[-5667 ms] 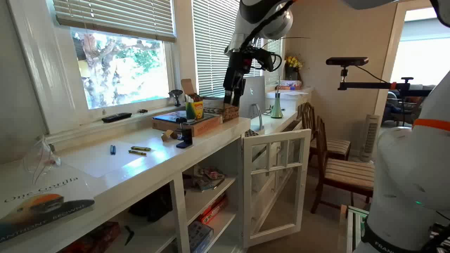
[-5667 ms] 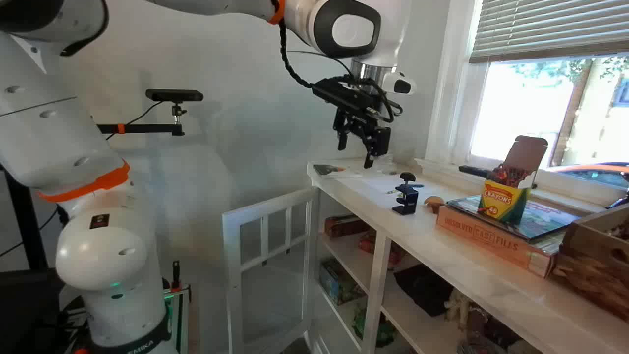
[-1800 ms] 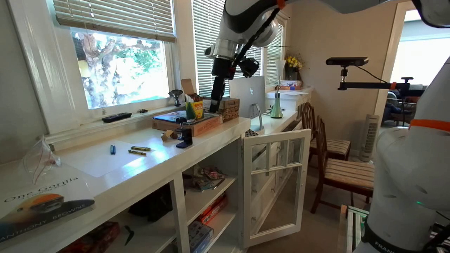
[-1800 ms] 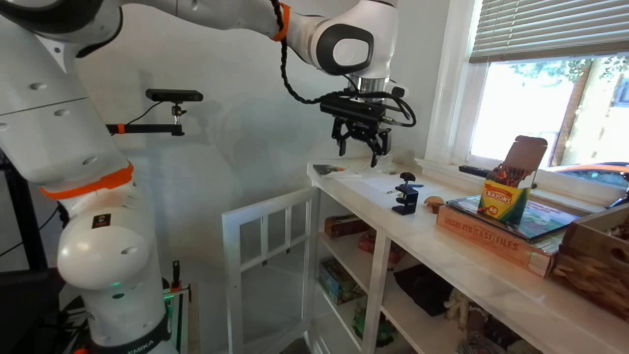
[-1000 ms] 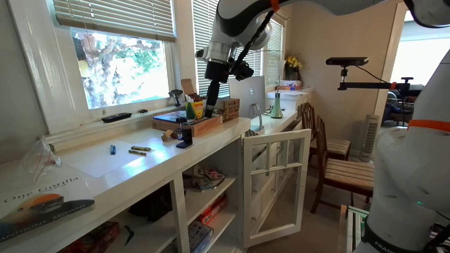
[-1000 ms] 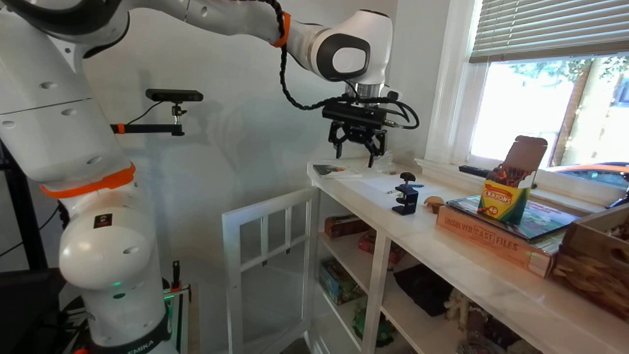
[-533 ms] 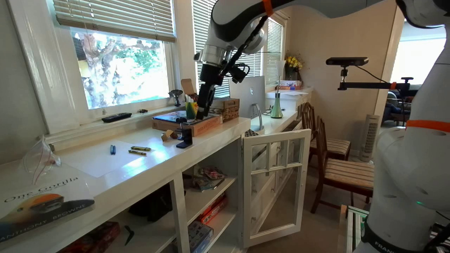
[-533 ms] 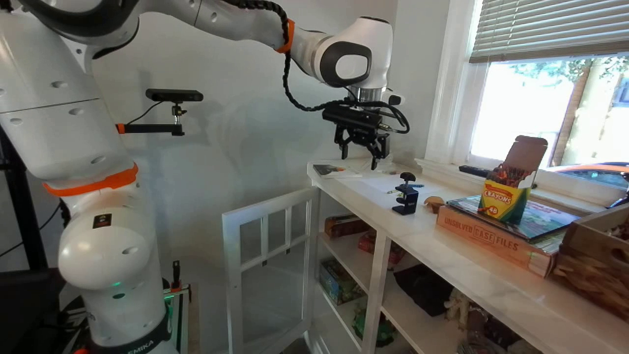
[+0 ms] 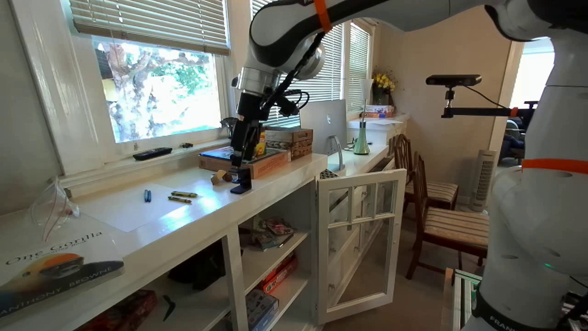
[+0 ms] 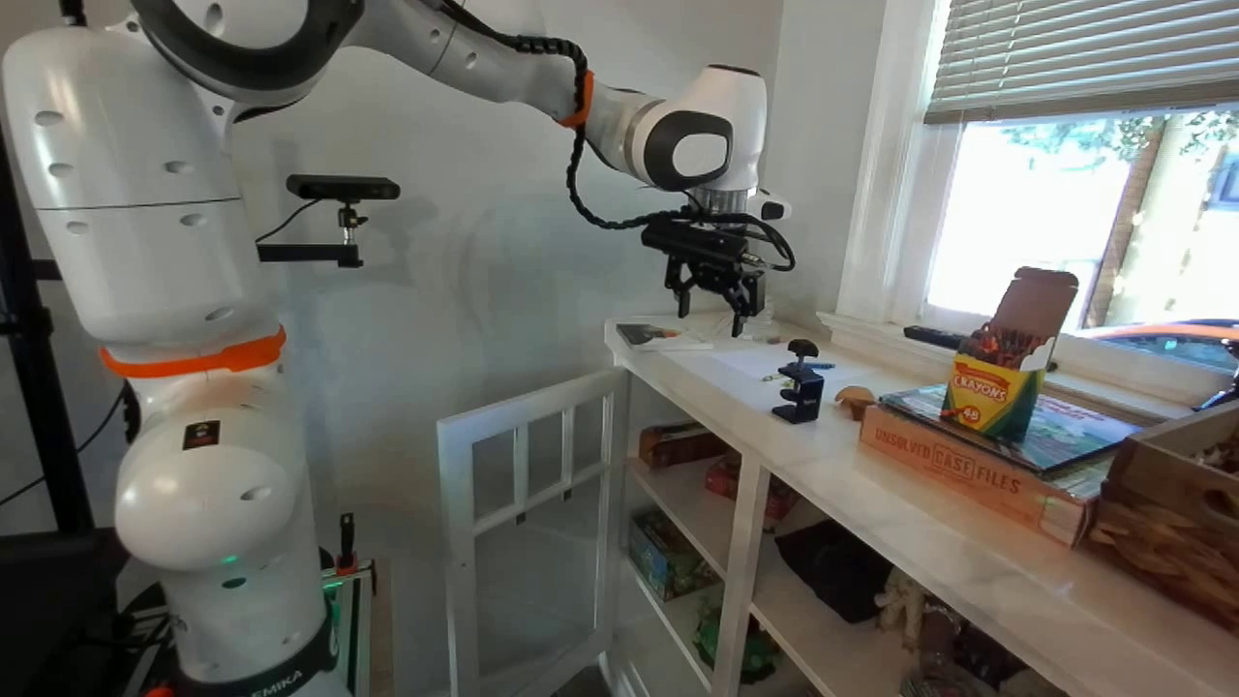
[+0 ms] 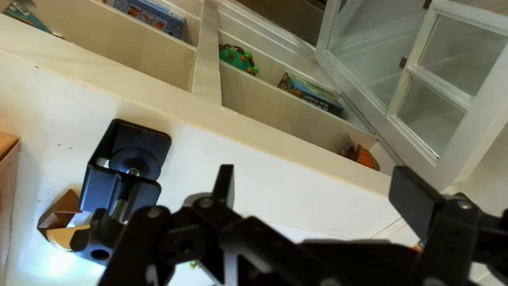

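The clamp point(image 11: 103, 188) stands upright on the counter point(image 11: 190, 171), at 9 o'clock from the gripper point(image 11: 315, 186) in the wrist view. The jaws are spread wide with nothing between them; they hang above the counter, apart from the clamp. Judging by how things lie, the handling is at an early stage: the gripper is poised near the clamp, but neither contact nor hold is made yet.

In that view a scrap point(image 11: 65, 208) lies just beside the clamp at 8 o'clock and the game box point(image 11: 8, 174) sits at 9; the two seem to crowd that side most. The door point(image 11: 442, 85) hangs open between 1 and 2 o'clock from the gripper. In an exterior view, the crayon box point(image 10: 982, 392) stands lid-up at the clamp's 3 o'clock. In an exterior view, yellowish crayons point(image 9: 183, 194) lie near its 9 o'clock, blue crayons point(image 9: 147, 196) beyond.
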You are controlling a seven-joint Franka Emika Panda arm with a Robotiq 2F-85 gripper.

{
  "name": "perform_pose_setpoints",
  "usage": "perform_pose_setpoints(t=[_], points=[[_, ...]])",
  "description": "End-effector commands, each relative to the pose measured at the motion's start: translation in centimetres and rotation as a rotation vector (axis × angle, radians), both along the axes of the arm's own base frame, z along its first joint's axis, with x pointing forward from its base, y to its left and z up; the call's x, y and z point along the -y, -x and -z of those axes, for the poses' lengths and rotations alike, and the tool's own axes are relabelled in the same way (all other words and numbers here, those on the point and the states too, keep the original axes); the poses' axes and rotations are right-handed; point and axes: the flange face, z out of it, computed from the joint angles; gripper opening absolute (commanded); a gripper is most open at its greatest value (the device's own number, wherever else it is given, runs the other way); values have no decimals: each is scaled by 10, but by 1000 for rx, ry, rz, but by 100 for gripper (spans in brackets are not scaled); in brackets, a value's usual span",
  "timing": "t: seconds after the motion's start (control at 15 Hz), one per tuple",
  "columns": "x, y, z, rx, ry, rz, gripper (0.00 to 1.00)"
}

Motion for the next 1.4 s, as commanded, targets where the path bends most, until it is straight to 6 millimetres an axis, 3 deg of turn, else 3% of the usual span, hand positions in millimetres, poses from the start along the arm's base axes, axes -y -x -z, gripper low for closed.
perform_pose_setpoints(t=[0.0, 0.33, 1.33], points=[[-9, -36, 13, 31, 48, 90, 100], [-19, -66, 37, 16, 89, 191, 100], [-55, -123, 69, 64, 68, 225, 100]])
